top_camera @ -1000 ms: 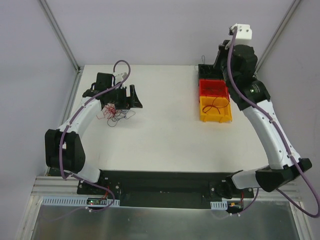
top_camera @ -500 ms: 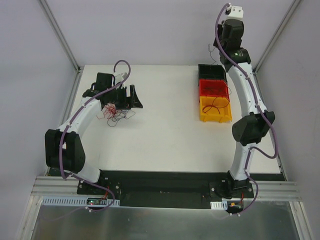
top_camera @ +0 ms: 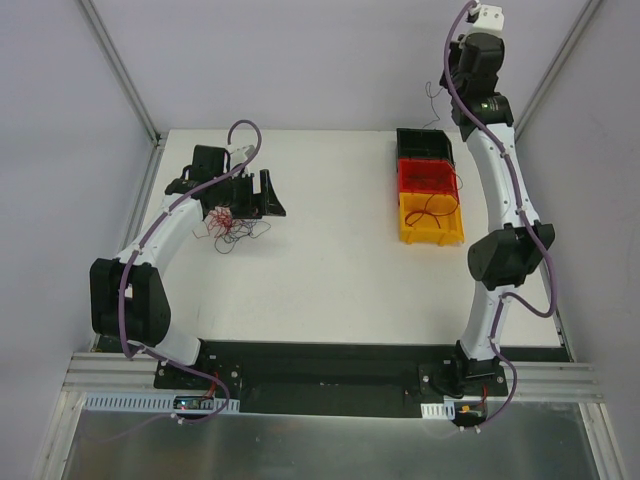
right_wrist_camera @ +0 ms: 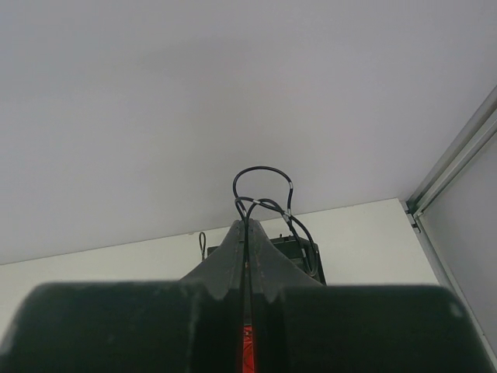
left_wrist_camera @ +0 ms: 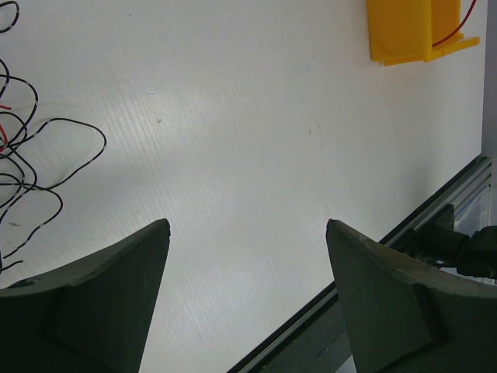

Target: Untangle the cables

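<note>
- Swung the right arm from a fold over the bins to a near-straight reach, high and far, within the last second. Most of that reach was in the first half, with only a small drift right since.
- Carried the right gripper [right_wrist_camera: 248,227] along, pinched tight on a black cable [right_wrist_camera: 262,186]. Loops of it curl out past the fingertips, and in the top view a thin strand dangles in the air above the black bin [top_camera: 422,143].
- Shows a red sliver low in the slit between the closed fingers (cannot tell whether wire or the red bin [top_camera: 428,177] below).
- Left the other side alone: left gripper [left_wrist_camera: 248,256] parked as before at the far left of the table [top_camera: 330,270], jaws spread wide, holding nothing.
- Left the tangle [top_camera: 228,224] alone too, same red-and-black scribble on the table just near of that gripper, with black loops at the left edge of the left wrist view.
- Looks like one black strand is already freed and hoisted clear, probably headed for the bins at far right. The red and yellow bin [top_camera: 430,220] already hold red wire.
- Means progress but no finish, with the main knot still waiting at far left.
- Risks a snag if the hanging tail catches a bin wall on the way down.
</note>
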Robot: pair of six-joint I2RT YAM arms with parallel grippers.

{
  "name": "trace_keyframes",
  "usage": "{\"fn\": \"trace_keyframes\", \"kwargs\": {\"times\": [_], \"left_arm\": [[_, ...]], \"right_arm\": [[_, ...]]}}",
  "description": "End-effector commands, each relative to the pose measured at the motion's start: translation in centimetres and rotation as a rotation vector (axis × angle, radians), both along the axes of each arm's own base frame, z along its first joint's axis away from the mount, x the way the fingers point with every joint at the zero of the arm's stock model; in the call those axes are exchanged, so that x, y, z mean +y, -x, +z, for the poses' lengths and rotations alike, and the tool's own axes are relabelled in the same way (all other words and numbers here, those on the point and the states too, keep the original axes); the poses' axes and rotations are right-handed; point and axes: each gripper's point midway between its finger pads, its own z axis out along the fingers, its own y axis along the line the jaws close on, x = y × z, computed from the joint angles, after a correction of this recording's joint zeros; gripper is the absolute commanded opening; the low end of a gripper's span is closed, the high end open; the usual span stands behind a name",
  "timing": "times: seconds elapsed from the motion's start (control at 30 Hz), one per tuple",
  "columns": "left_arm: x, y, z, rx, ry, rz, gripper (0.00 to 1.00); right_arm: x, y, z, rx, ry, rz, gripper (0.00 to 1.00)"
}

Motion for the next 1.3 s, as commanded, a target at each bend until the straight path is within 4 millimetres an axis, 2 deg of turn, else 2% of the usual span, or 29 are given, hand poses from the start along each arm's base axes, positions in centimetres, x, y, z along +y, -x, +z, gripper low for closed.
{"fn": "trace_keyframes", "kwargs": {"times": [0.0,0.23,0.37,0.7,0.9,1.1,1.27], "left_arm": [[-0.9,0.0,0.4,-0.024,0.024,-0.044,0.81],[-0.7,-0.1,0.5,-0.034,0.014,-0.040,0.81],[-0.8,0.0,0.5,-0.031,0.018,-0.042,0.81],[-0.8,0.0,0.6,-0.035,0.019,-0.044,0.82],[-0.8,0.0,0.7,-0.040,0.019,-0.045,0.81],[-0.8,0.1,0.5,-0.031,0.020,-0.046,0.82],[-0.8,0.0,0.6,-0.032,0.022,-0.045,0.82]], "right_arm": [[-0.5,2.1,7.9,-0.185,-0.031,0.016,0.00],[-1.6,1.5,7.4,-0.179,-0.037,0.001,0.00],[-1.9,0.4,5.7,-0.149,-0.045,-0.003,0.00],[-3.3,-3.2,-4.6,0.042,-0.067,-0.029,0.00],[-3.3,-5.1,-13.4,0.201,-0.117,-0.018,0.00],[-2.9,-5.2,-20.9,0.356,-0.131,-0.016,0.00],[-2.9,-5.5,-25.0,0.434,-0.103,-0.019,0.01]]}}
